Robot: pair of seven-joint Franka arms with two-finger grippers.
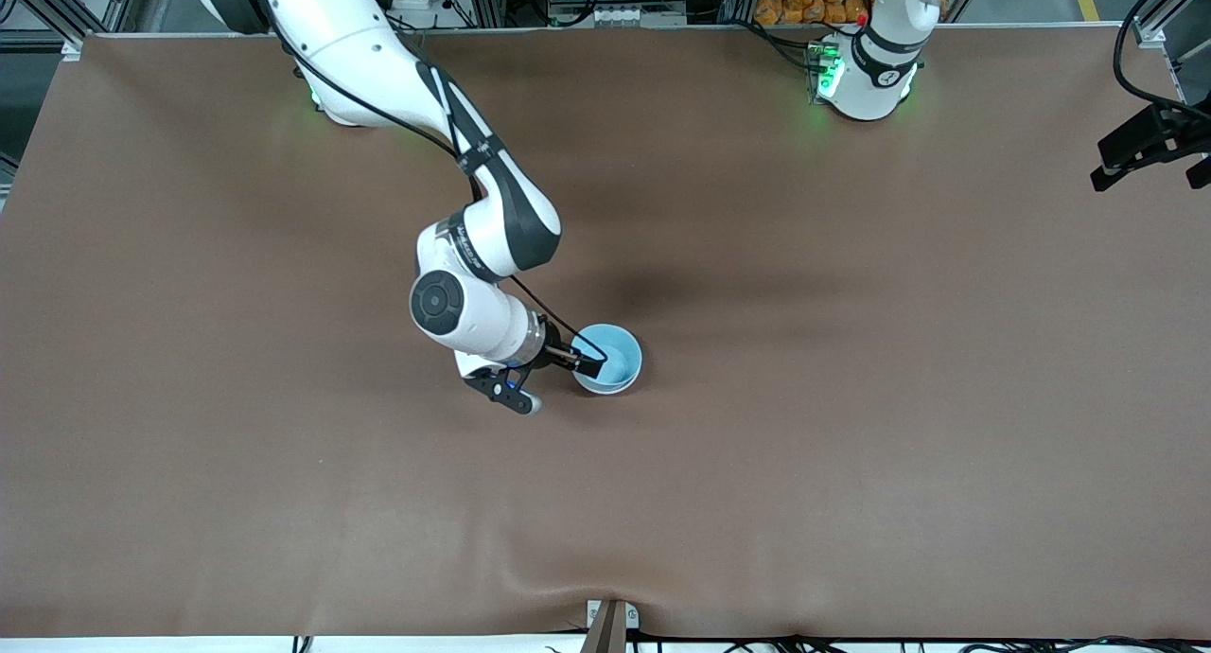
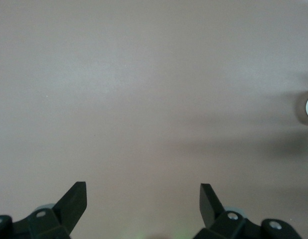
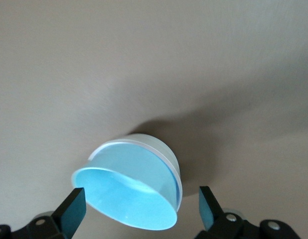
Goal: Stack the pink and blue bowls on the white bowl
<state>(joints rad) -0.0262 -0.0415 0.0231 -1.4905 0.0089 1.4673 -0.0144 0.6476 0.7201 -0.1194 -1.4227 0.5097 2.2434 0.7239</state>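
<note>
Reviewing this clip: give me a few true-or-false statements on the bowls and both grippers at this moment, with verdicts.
1. The blue bowl tops a stack. True; a white bowl shows beneath it.
2. The right gripper is clamped shut on the rim. False; its fingers stand open around it.
3. The left gripper holds a pink bowl. False; it is open and empty over bare table.
4. The blue bowl lies upside down. False; it sits opening up.

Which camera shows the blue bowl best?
The right wrist view: the blue bowl fills it close up, between the open right gripper fingers, a pale rim beneath it. The front view shows it small, partly covered by that gripper. The left wrist view shows only a pale sliver of a bowl at the right edge.
</note>
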